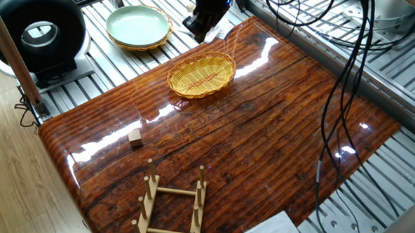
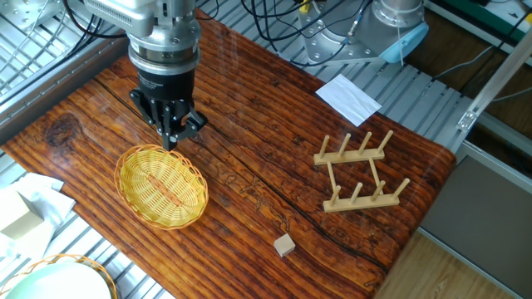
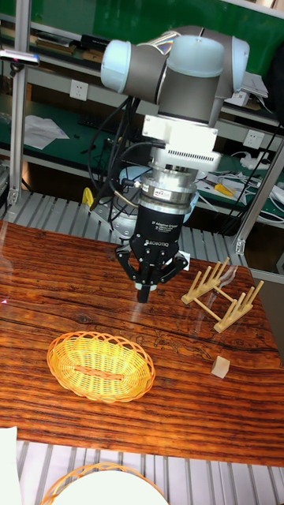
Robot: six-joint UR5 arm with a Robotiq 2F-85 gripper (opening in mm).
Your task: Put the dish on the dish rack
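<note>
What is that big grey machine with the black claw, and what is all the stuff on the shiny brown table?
It is a robot arm. The black claw, its gripper, looks pinched shut and holds nothing. All three pictures show one table from different sides; the tall one faces the robot. Below the claw lies a yellow woven basket dish. Farther off stand a wooden dish rack with pegs and a small wooden cube. A pale green plate sits beside the table. The robot should put the basket dish on the rack.
</note>
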